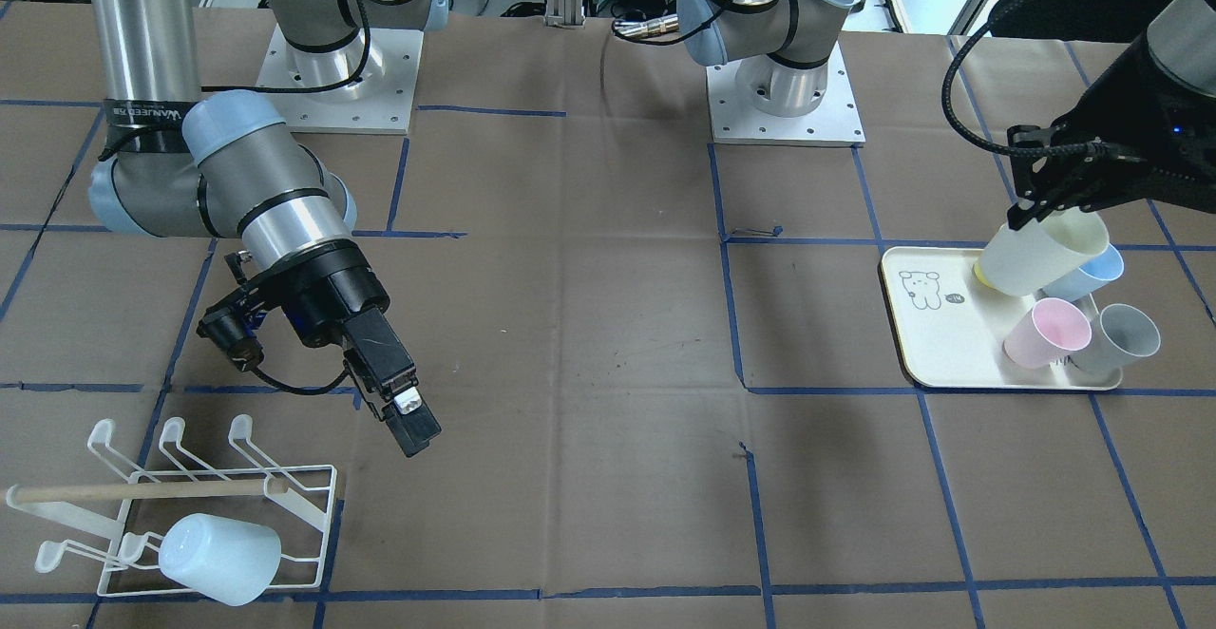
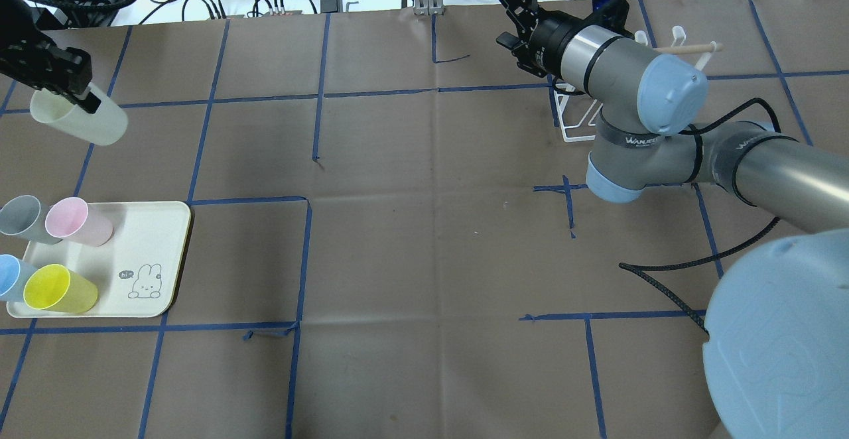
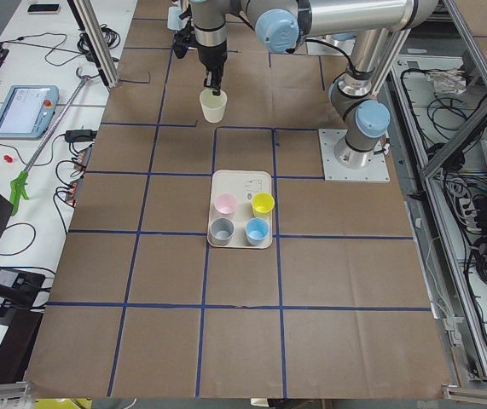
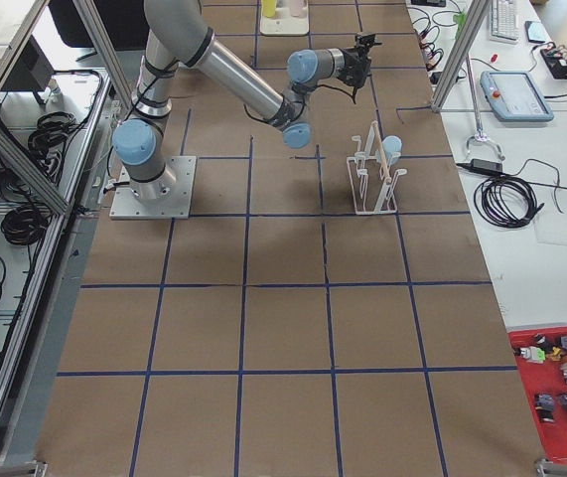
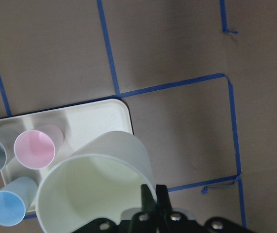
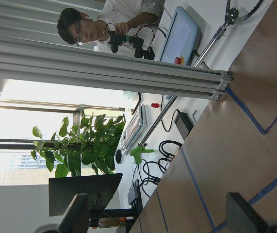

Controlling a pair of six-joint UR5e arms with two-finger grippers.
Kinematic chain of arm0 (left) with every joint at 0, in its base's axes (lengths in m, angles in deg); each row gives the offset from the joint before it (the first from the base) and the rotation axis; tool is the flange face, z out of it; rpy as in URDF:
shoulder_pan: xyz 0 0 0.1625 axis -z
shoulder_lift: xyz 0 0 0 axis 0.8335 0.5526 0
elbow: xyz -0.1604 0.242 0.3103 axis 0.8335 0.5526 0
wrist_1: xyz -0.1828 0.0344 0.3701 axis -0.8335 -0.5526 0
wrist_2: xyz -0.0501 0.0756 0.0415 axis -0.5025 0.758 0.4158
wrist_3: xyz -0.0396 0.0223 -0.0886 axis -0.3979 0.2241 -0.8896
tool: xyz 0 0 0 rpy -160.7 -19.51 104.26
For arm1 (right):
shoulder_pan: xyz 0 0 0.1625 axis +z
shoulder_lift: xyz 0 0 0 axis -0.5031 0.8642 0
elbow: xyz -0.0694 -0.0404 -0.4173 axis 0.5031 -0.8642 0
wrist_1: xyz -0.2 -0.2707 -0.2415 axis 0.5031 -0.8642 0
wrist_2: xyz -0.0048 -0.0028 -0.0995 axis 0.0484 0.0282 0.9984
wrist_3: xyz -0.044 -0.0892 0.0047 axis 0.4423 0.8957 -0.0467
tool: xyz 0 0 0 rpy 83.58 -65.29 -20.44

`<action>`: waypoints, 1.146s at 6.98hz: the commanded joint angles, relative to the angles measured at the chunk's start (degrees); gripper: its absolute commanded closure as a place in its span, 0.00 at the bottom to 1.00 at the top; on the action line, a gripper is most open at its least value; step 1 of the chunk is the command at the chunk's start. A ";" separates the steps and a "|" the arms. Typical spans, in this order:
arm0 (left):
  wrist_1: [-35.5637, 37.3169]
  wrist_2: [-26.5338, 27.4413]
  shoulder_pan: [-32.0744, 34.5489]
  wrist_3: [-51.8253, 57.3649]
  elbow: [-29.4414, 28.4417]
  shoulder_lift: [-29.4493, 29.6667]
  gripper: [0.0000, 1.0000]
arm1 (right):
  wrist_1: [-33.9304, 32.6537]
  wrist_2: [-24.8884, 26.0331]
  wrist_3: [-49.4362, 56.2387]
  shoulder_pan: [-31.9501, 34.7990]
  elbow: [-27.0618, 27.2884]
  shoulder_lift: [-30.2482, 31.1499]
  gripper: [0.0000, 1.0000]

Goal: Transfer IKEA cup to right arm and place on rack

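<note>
While the left tool (image 1: 1029, 214) is clamped on the cream cup (image 1: 1043, 251) at its rim, high above the table, the cup should be presented sideways, body exposed, to the right tool (image 1: 415, 428), fingers apart, far off beside the rack (image 1: 142, 490).

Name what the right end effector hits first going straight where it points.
Probably the bare table near its far edge. The right end effector slants shallowly down, and depth is unclear.
</note>
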 commanded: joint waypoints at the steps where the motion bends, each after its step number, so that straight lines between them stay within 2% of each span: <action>1: 12.75 -13.17 1.30 0.23 5.72 0.74 1.00 | -0.45 0.58 -12.31 1.64 0.38 -0.20 0.01; 4: 39.81 -34.24 1.48 0.67 18.20 0.83 1.00 | -0.18 0.93 -13.24 2.87 0.91 0.07 0.01; 5: 46.16 -39.10 1.83 1.28 21.89 0.83 1.00 | -0.10 1.02 -13.24 4.01 1.08 -0.02 0.01; 6: 55.71 -43.42 3.40 1.99 26.46 1.09 1.00 | -0.09 2.24 -13.24 4.28 1.78 -0.11 0.01; 7: 66.59 -43.89 4.98 1.91 31.37 1.88 1.00 | -0.36 4.08 -13.15 4.37 2.14 0.07 0.01; 8: 74.97 -47.21 5.78 1.82 34.90 3.54 1.00 | -0.44 4.18 -13.15 4.72 2.23 0.07 0.01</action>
